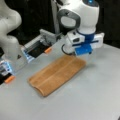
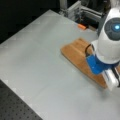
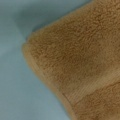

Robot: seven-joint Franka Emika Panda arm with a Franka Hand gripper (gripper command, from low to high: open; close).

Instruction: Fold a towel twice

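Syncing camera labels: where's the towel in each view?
Front view: towel at centre, a long strip running lower left to upper right, its upper-right end under the claw.
Front view: towel right of centre, partly behind the claw.
Wrist view: towel corner fills the right and centre; claw not in view.
Shared landmark: grey table.

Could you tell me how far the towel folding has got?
The towel lies on the table as a long strip, so one fold looks done. The gripper hangs over its far end, fingers hidden. The second fold is not made.
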